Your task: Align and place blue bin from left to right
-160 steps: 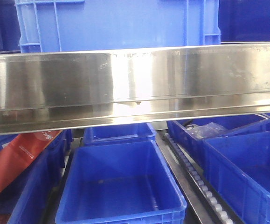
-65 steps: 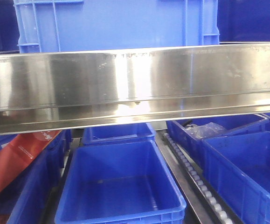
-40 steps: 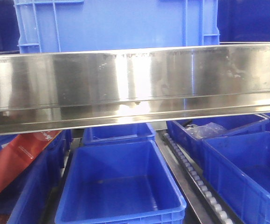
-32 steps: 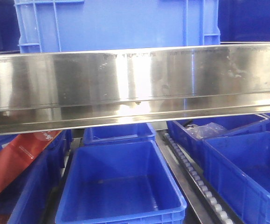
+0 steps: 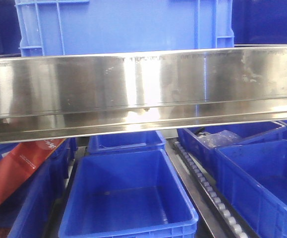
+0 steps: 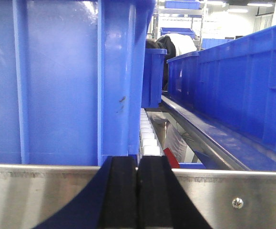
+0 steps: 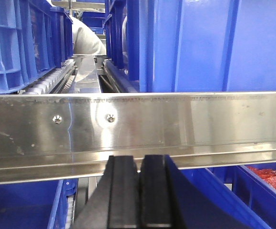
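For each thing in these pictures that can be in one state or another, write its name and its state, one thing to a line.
blue bin: upright on the upper level behind the steel rail, not gripped.
left gripper: shut, holding nothing, below the rail.
right gripper: shut, holding nothing, below the rail.
lower middle bin: open-topped, empty.
lower right bin: open-topped, empty.
red bag: lying tilted in the lower left bin.

Steel-fronted shelf (image 5: 143, 89), blue bin (image 5: 123, 27) standing on it
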`<state>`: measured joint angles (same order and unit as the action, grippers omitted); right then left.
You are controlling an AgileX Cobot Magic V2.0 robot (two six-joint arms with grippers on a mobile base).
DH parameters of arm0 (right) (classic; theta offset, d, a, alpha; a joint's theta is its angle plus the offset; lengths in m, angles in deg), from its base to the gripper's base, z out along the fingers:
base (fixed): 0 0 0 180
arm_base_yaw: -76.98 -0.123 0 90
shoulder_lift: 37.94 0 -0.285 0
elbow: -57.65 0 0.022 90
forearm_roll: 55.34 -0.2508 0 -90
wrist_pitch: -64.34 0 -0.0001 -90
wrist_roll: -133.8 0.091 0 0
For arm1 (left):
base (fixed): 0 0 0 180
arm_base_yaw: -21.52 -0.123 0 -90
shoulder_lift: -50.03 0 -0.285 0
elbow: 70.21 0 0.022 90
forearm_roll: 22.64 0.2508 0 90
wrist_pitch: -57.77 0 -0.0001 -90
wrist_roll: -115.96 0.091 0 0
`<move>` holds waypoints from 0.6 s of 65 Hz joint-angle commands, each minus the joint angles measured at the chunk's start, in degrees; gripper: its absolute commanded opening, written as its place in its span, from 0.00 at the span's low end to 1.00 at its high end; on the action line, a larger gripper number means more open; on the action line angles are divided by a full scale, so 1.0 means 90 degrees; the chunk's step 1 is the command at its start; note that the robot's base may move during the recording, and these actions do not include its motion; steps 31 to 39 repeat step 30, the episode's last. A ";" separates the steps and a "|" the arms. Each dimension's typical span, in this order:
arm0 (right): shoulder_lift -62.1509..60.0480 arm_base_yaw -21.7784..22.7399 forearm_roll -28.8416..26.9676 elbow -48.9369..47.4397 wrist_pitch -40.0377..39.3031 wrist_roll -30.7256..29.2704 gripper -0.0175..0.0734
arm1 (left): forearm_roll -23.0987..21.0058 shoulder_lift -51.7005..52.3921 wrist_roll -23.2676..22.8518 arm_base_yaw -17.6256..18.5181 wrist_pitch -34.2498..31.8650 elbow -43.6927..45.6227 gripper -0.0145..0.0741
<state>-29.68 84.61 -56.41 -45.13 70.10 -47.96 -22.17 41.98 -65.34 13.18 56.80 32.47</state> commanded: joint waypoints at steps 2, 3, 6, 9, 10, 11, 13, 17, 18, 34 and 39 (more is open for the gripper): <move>-0.0054 0.0026 -0.0025 0.0000 -0.0115 -0.0042 0.11 | -0.0018 0.0029 0.0028 0.0000 -0.0133 0.0012 0.04; -0.0054 0.0026 -0.0025 0.0000 -0.0115 -0.0042 0.11 | -0.0018 0.0029 0.0028 0.0000 -0.0133 0.0012 0.04; -0.0054 0.0026 -0.0025 0.0000 -0.0115 -0.0042 0.11 | -0.0018 0.0029 0.0028 0.0000 -0.0133 0.0012 0.04; -0.0054 0.0026 -0.0025 0.0000 -0.0115 -0.0042 0.11 | -0.0018 0.0029 0.0028 0.0000 -0.0133 0.0012 0.04; -0.0054 0.0026 -0.0025 0.0000 -0.0115 -0.0042 0.11 | -0.0018 0.0029 0.0028 0.0000 -0.0133 0.0012 0.04; -0.0054 0.0026 -0.0025 0.0000 -0.0115 -0.0042 0.11 | -0.0018 0.0029 0.0028 0.0000 -0.0133 0.0012 0.04; -0.0054 0.0026 -0.0025 0.0000 -0.0115 -0.0042 0.11 | -0.0018 0.0029 0.0028 0.0000 -0.0133 0.0012 0.04; -0.0054 0.0026 -0.0025 0.0000 -0.0125 -0.0042 0.11 | -0.0018 0.0029 0.0028 0.0000 -0.0133 0.0012 0.04; -0.0054 0.0026 -0.0025 0.0000 -0.0125 -0.0042 0.11 | -0.0018 0.0029 0.0028 0.0000 -0.0133 0.0012 0.04; -0.0054 0.0026 -0.0025 0.0000 -0.0125 -0.0042 0.11 | -0.0018 0.0029 0.0028 0.0000 -0.0133 0.0012 0.04; -0.0054 0.0026 -0.0025 0.0000 -0.0125 -0.0042 0.11 | -0.0018 0.0029 0.0028 0.0000 -0.0133 0.0012 0.04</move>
